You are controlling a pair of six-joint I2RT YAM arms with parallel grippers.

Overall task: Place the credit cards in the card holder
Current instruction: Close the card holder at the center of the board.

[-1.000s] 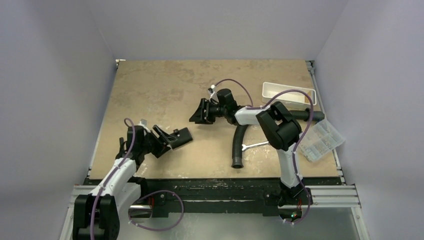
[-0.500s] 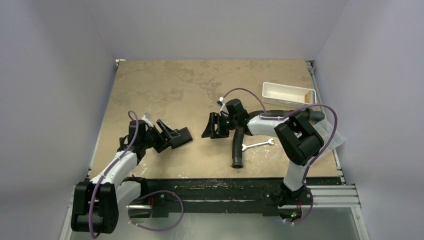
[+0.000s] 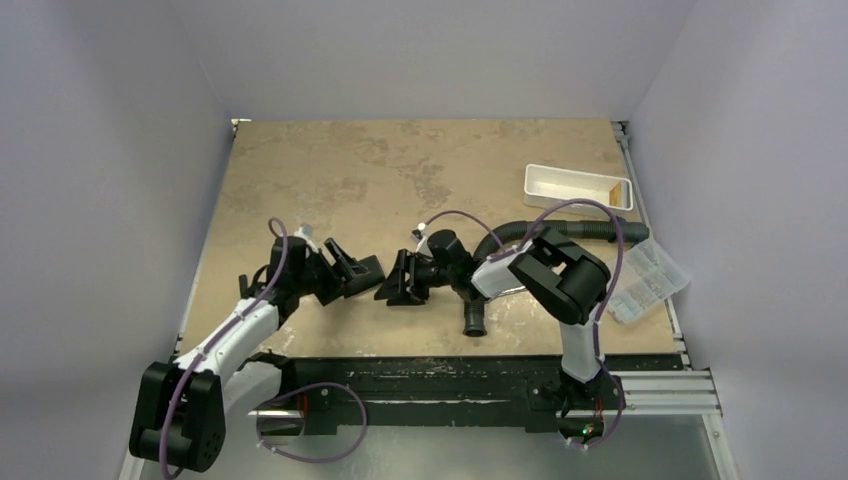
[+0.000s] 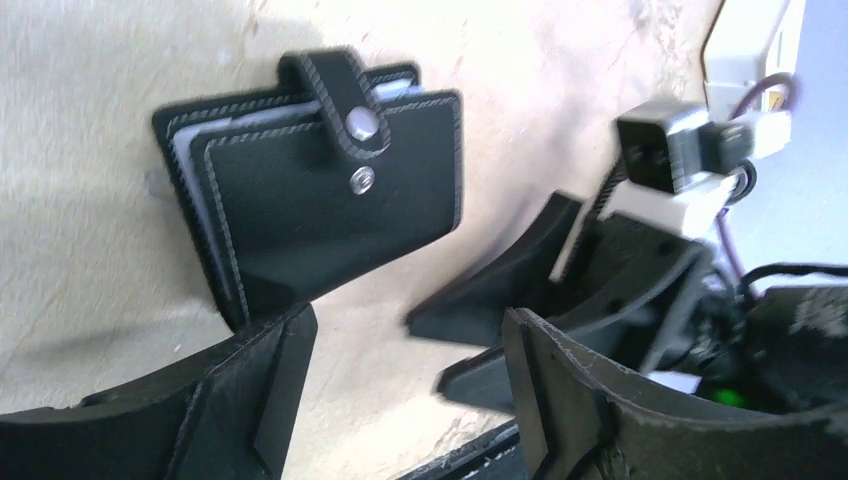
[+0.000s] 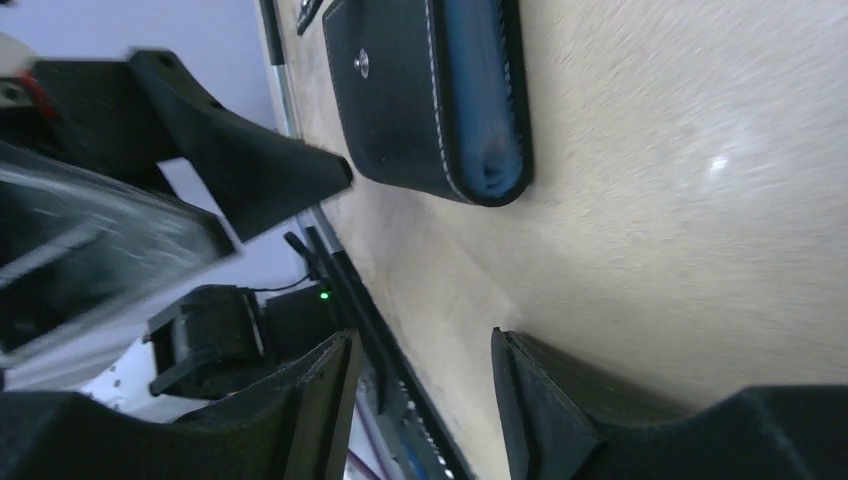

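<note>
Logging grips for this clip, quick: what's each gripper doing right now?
Left gripper: open, holding nothing; the card holder lies on the table ahead of it.
Right gripper: open, holding nothing.

The card holder (image 4: 300, 200), lying just ahead of the left gripper (image 4: 405, 350), is a black leather-like material with a matt, smooth face and light stitching along its edges. Its stud (image 4: 362, 181) is bright, glossy metal (as is the snap on the strap). The gripper's fingers (image 4: 250, 400) are black matt plastic with a rough, grainy surface. The table (image 4: 80, 280) beneath them is beige, mottled and mostly matt.
</note>
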